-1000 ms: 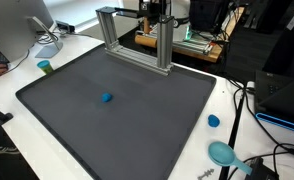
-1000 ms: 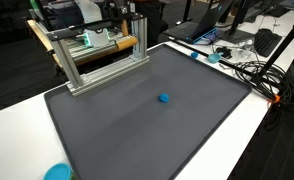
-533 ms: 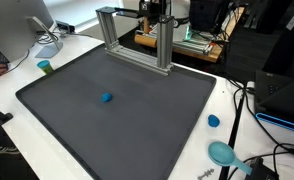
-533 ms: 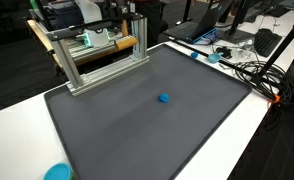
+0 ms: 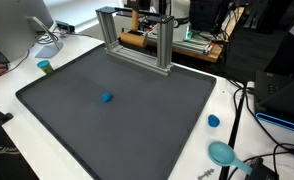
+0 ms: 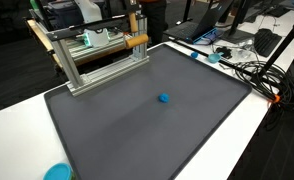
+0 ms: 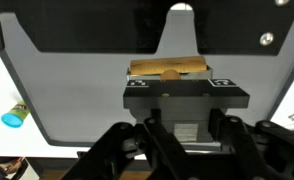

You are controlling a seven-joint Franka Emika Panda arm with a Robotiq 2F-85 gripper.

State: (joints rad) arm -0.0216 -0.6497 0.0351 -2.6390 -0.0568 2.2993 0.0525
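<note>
- White table: carries everything. Cables and clutter lie along its 3 o'clock edge.
- Dark grey rectangular mat: covers most of the table and is flat.
- Silver aluminium-profile frame: stands at the mat's 12 o'clock edge in both exterior views, with upright posts and a crossbar.
- Black Robotiq gripper: seen only in the wrist view, entering from 6 o'clock and poised above the frame. Its fingers stand spread with something between them, so we read it as holding it.
- Brown wooden dowel: lies crosswise at 12 o'clock from the gripper and is carried by it, just past a black block with two marker tags. It shows at the frame in both exterior views.
- Teal scoop: at 5 o'clock, off the mat.
- Blue lump: at 4 o'clock, just off the mat's edge.
- Small blue lump: alone on the mat near its centre, far from the gripper.

Handling judgement for the dowel:
- We judge it light and rigid, so a firm pinch should not crush it.
- The round, smooth surface is likely to roll or twist if caught off-centre.
- We would take it at mid-length, pads square across the diameter and fingers at right angles to its long axis.
- The black block and the frame sit close, so finger clearance looks tight.
</note>
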